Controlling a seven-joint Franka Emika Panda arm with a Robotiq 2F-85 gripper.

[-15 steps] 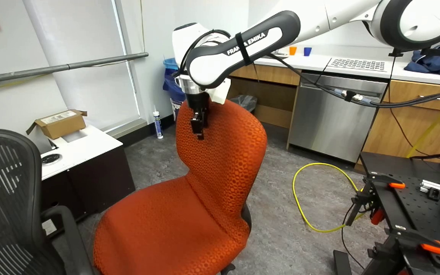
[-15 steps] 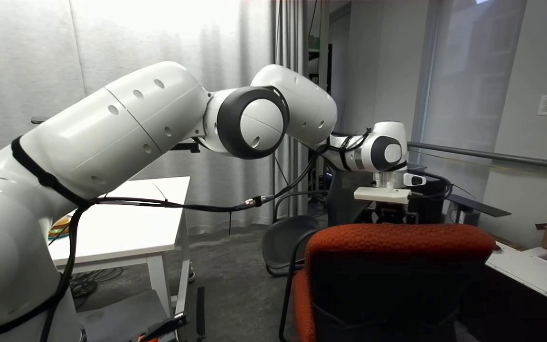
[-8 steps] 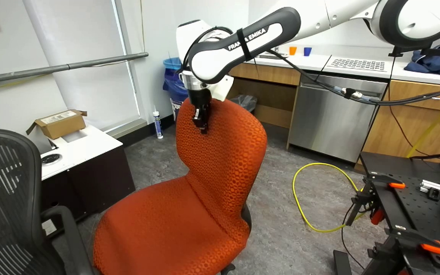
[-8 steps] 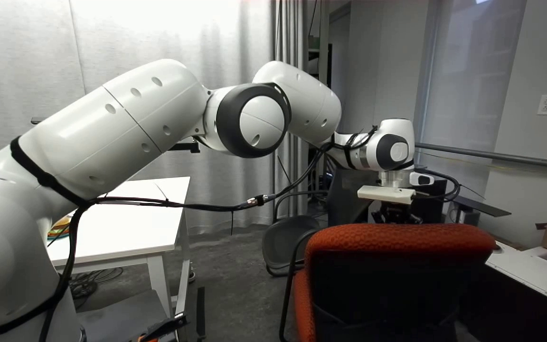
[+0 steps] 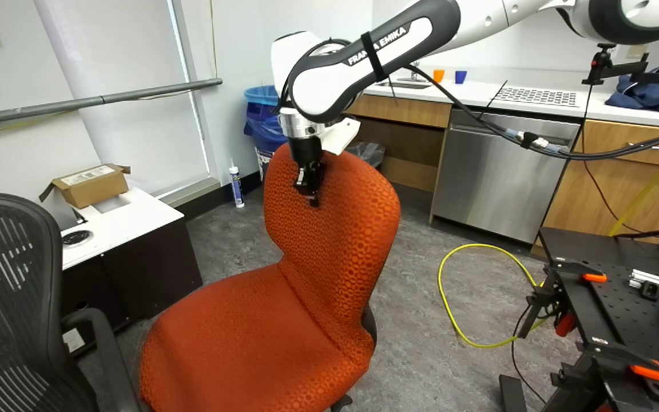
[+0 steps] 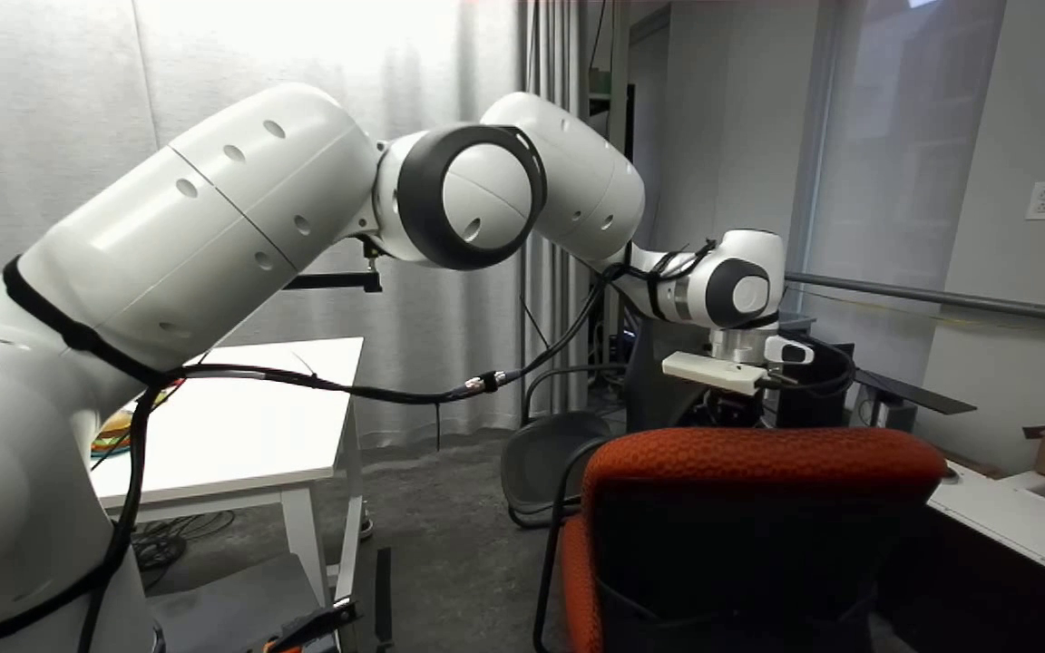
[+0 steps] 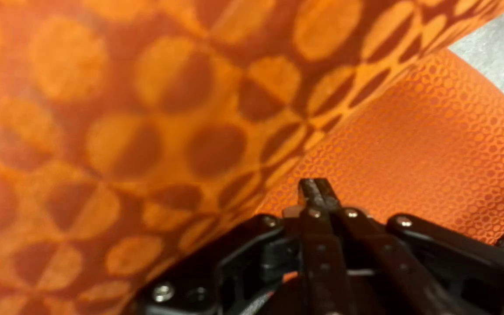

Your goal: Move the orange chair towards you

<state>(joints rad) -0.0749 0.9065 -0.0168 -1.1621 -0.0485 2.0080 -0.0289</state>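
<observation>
The orange chair (image 5: 249,337) stands upright on the floor, its patterned backrest rising toward the arm. From behind, an exterior view shows the same orange chair (image 6: 763,453) with its dark back. My gripper (image 5: 313,201) points down on the seat side of the backrest, close to its upper front face; whether it touches cannot be told. In the wrist view the gripper (image 7: 316,183) is shut, fingertips together and nothing between them. There the chair's backrest (image 7: 155,122) fills the left, with the seat lying below. The backrest hides the fingertips in an exterior view.
A black mesh chair (image 5: 6,297) stands at the left, beside a low white-topped cabinet (image 5: 141,214). At the right is a black table (image 5: 638,320) with clamps. A yellow cable (image 5: 447,297) loops across the floor. A white table (image 6: 259,435) stands near the arm's base.
The fingers have come together. In an exterior view my gripper has shifted slightly right along the backrest, and the arm's elbow has risen. The orange chair stands where it was.
</observation>
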